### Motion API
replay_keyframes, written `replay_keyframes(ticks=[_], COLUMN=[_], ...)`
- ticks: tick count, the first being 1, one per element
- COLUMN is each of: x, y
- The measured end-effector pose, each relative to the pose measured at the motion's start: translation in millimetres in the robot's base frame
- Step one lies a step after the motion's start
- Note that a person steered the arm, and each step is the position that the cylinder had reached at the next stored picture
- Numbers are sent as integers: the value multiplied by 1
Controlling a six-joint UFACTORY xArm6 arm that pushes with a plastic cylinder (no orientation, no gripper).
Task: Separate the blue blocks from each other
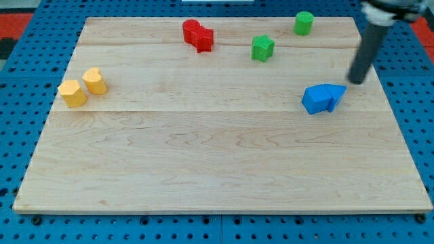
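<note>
— Where are we working?
— In a lab or test bench, we think: a pale wooden board [217, 156] lies on a blue perforated base [20, 102] showing past its left, right and bottom edges.

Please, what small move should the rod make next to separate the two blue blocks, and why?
Probably slide my tip a little toward the view's bottom-left, into the seam between the blue blocks. The larger blue block and the smaller blue block touch, and my tip stands just off the smaller one's upper right, so a short push could wedge them apart.
</note>
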State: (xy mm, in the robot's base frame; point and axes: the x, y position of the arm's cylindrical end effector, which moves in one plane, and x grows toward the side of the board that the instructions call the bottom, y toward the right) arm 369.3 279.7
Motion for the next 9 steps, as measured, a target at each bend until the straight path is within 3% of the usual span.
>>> replay_keyframes(ticks=[1, 2, 4, 5, 7, 8, 9], x=[56, 66, 5, 19, 23, 48, 49], y=[15, -67, -221, -239, -108, -111, -186])
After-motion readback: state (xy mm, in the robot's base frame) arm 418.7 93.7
